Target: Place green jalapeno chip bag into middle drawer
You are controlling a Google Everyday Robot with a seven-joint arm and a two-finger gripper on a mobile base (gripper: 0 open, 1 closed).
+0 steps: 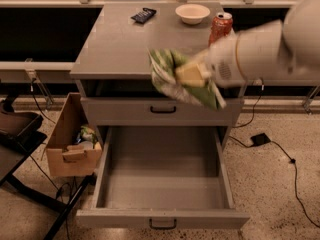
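The green jalapeno chip bag is crinkled light-green foil, held in the air at the cabinet's front edge, above the closed upper drawer. My gripper is shut on the bag, and its white arm reaches in from the right. The middle drawer, a wide deep grey tray with a small black pull handle, stands pulled out and empty below the bag.
On the grey cabinet top lie a small dark flat packet, a white bowl and a red soda can. A cardboard box stands left of the drawer. A cable and black plug lie on the floor right.
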